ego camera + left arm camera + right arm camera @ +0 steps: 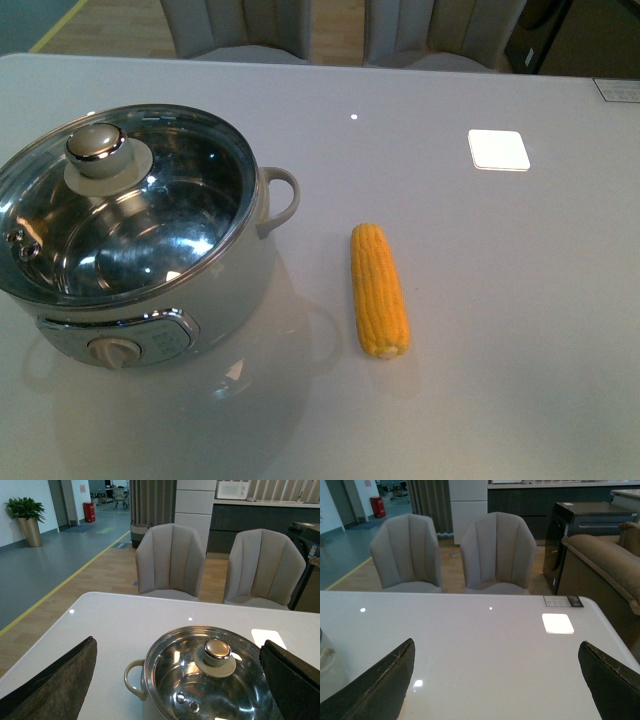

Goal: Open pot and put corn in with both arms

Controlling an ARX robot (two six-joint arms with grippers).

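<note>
L pincer (pixel 178 642) is spread wide and holds nothing; its dark fingers (pixel 55 680) frame the pot (pixel 240 290) in the wrist view. R pincer (pixel 496 644) is just as wide and also empty, facing bare table (pixel 500 300). Neither arm shows in the front view.

The glass lid (pixel 170 190) sits on the pot, so you're at step 1: opening it. The corn (pixel 380 290) lies on the table to the pot's right, near but apart, w/ its stub end toward you.

For the lid, use the L side:
- Centre on the knob (pixel 97 143), which looks off-centre toward the pot's far-left side. Aim at the knob, not the lid's middle.
- Come down straight and close under the knob's shiny cap, where the neck seems narrower. The cap looks slick, so a high grip may slip.
- Lift vertically until the lid clears the steel rim (pixel 235 235), then swing it left, away from the corn.

For the corn, take it w/ the R side across the cob's middle, fingers on its long flanks. Keep clear of the loop handle (pixel 283 195) on the way in.
</note>
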